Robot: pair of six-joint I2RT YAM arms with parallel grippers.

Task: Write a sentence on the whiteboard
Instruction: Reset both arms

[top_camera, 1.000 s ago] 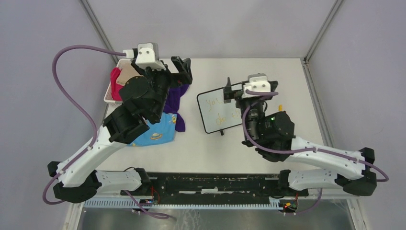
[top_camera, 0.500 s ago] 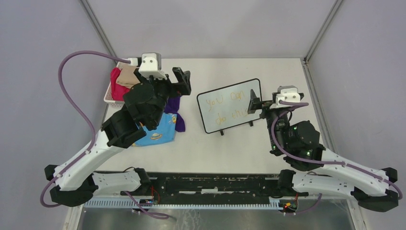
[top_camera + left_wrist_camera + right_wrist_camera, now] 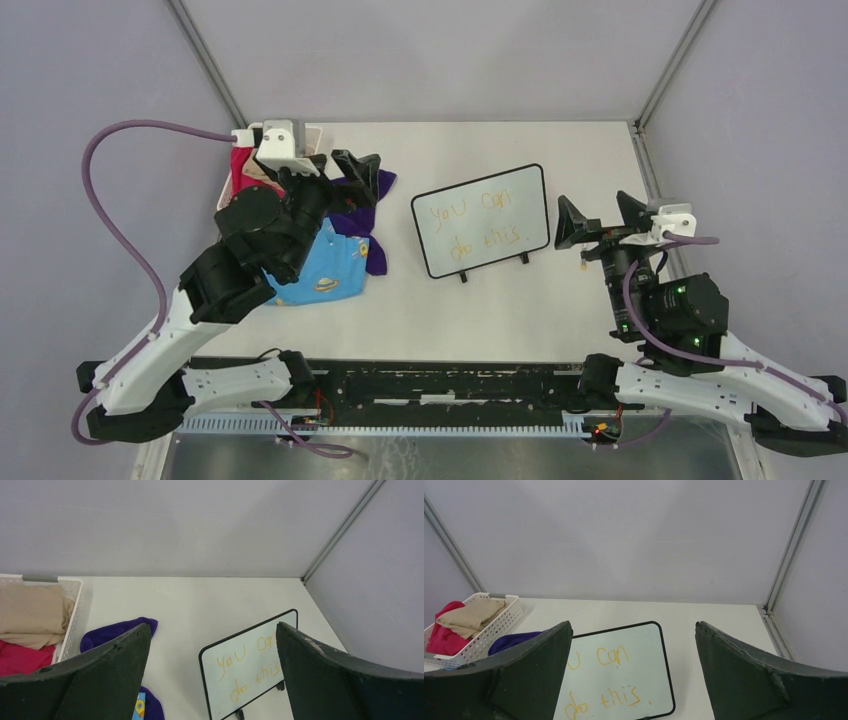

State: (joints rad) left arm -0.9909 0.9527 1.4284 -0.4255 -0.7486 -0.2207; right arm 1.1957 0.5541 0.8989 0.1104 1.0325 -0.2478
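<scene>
- Plain grey walls (image 3: 450,60) closed in the scene on three sides.
- A white table (image 3: 480,320) lay in front of the two arms.
- A basket (image 3: 228,205) of clothes sat at the far left, with more clothes (image 3: 330,270) spilled beside it.
- The whiteboard (image 3: 482,220) stood on two feet mid-table, its long axis running left to right and its right end angled slightly away.
- The right gripper (image 3: 597,215) hung just beside the board's right edge, not touching it. Its fingers were spread wide and empty. It was the nearer one.
- The left gripper (image 3: 362,172) hovered over the clothes, left of the board and apart from it, fingers also spread and empty.
- The sentence (image 3: 478,222), in thin orange letters, read "you can do this" on two lines, so the writing looked finished.
</scene>
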